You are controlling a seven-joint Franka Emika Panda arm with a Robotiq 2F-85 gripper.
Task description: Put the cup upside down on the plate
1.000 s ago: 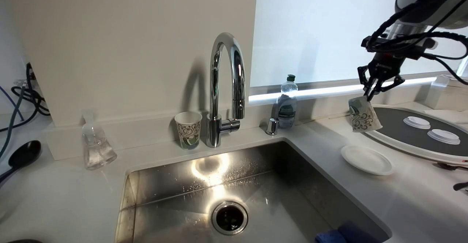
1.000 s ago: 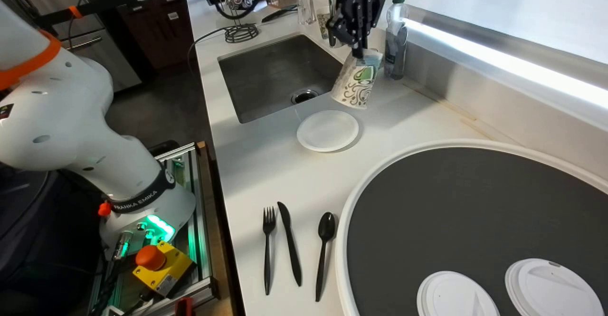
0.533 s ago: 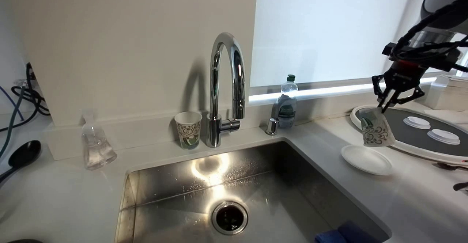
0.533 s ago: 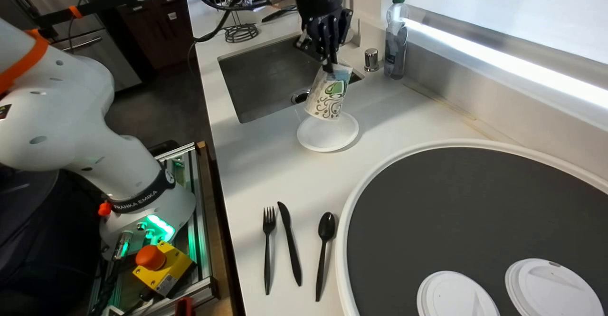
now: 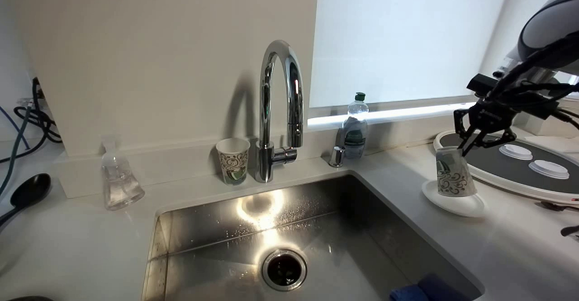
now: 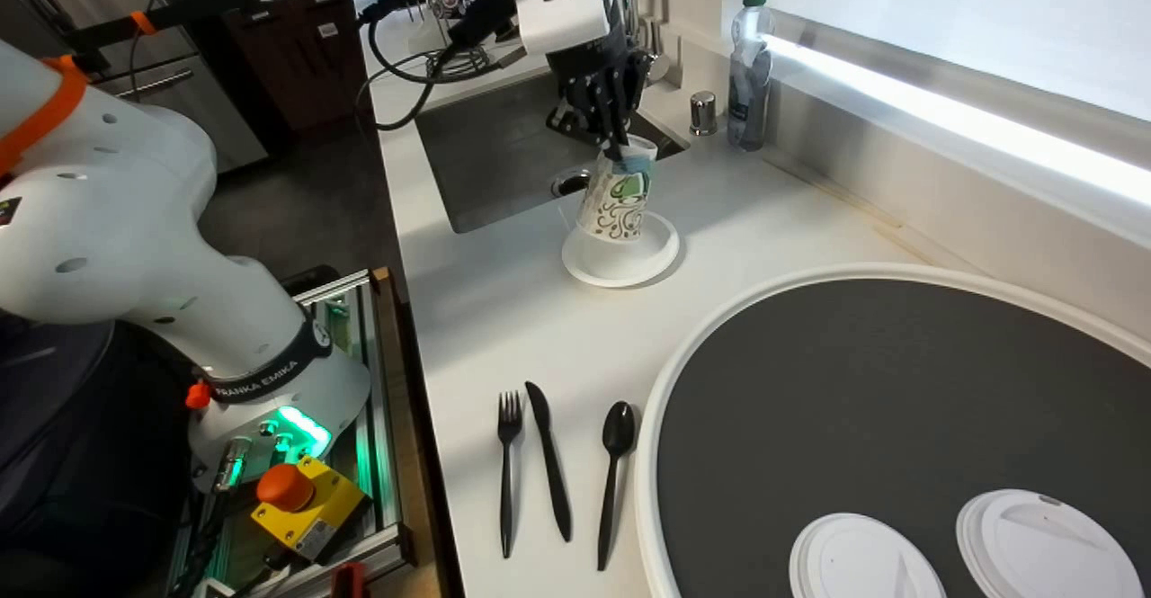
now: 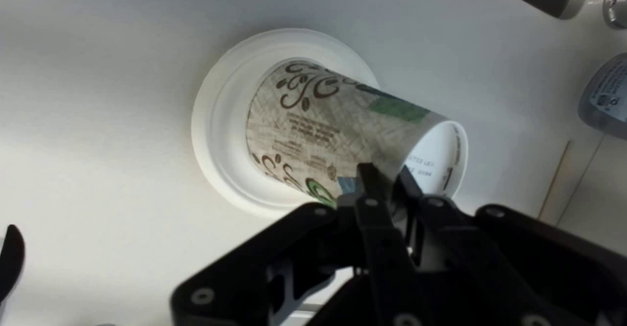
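Observation:
The cup (image 5: 453, 174), whitish with brown swirls and a green and blue patch, is mouth down over the plate (image 5: 479, 207), tilted a little. It also shows in an exterior view (image 6: 617, 202). My gripper (image 6: 616, 150) is shut on the cup's upper edge, at its base end. In the wrist view my gripper (image 7: 385, 176) pinches the wall of the cup (image 7: 318, 125), one finger outside and one over the recessed base. The white plate (image 7: 208, 130) lies flat under the cup's mouth. I cannot tell whether the cup's lower rim touches it.
A second patterned cup (image 5: 233, 161) stands by the faucet (image 5: 267, 111). The sink (image 6: 513, 148) lies beside the plate. A soap bottle (image 6: 749, 76) stands by the wall. A large dark tray (image 6: 863, 382) with lids, and a fork, knife and spoon (image 6: 618, 436), lie on the counter.
My gripper has carried the cup from behind the plate to above it and lowered it. The cup is more nearly vertical now. The plate has not moved.

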